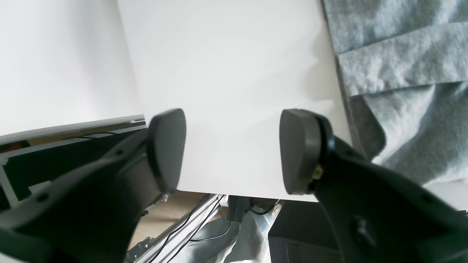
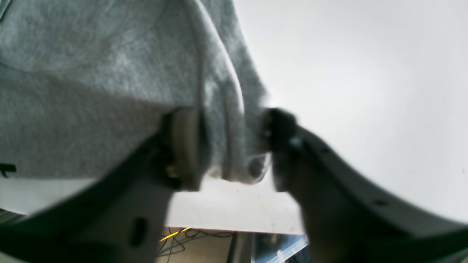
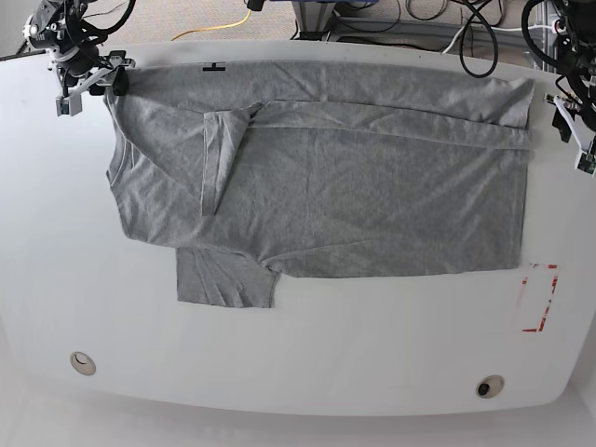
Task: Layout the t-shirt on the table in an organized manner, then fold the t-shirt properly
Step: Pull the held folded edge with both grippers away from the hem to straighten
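Note:
The heather-grey t-shirt (image 3: 354,186) lies spread plain face up across the white table (image 3: 307,354). One sleeve is folded in over the chest and the other pokes out at the near edge. At the far left corner my right gripper (image 3: 93,79) is closing on the shirt's edge. The right wrist view shows a bunched hem of the t-shirt (image 2: 91,91) filling the gap of my right gripper (image 2: 230,146). My left gripper (image 1: 232,149) hangs open over bare table beside the t-shirt (image 1: 402,73), at the far right (image 3: 573,135).
A red tape rectangle (image 3: 538,298) marks the table at the near right. Two round grommets (image 3: 83,362) (image 3: 490,385) sit near the front edge. A small black mark (image 3: 214,67) lies at the shirt's far edge. Cables run behind the table.

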Tool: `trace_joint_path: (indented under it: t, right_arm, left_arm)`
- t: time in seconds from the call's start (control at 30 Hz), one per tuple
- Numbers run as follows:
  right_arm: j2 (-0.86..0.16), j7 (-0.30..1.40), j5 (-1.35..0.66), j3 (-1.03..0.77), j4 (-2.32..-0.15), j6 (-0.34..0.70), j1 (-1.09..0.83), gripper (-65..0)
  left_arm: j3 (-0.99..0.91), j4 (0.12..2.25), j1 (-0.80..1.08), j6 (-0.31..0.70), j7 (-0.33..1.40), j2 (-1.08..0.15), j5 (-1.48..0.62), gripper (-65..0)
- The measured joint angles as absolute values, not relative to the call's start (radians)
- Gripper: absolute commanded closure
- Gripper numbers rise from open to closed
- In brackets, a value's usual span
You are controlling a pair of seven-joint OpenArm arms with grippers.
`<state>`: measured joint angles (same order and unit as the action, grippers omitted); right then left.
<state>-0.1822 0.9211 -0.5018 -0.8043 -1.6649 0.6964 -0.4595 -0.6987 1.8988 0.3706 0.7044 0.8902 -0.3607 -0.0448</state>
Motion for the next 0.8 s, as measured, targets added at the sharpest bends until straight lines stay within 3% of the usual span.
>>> trace_joint_path:
  t: [0.1,0.8]
  right_arm:
    - [-0.179,0.92,-0.503,-0.804,-1.662,0.697,-0.461,-6.8]
    - [-0.181,0.905,-0.522,-0.839,-1.659,0.7,-0.524,-8.6]
  left_arm:
    - [-0.699,1.899,0.371,0.704,0.89,-0.361,-0.045,-37.9]
    - [-0.698,1.899,0.371,0.704,0.89,-0.361,-0.045,-37.9]
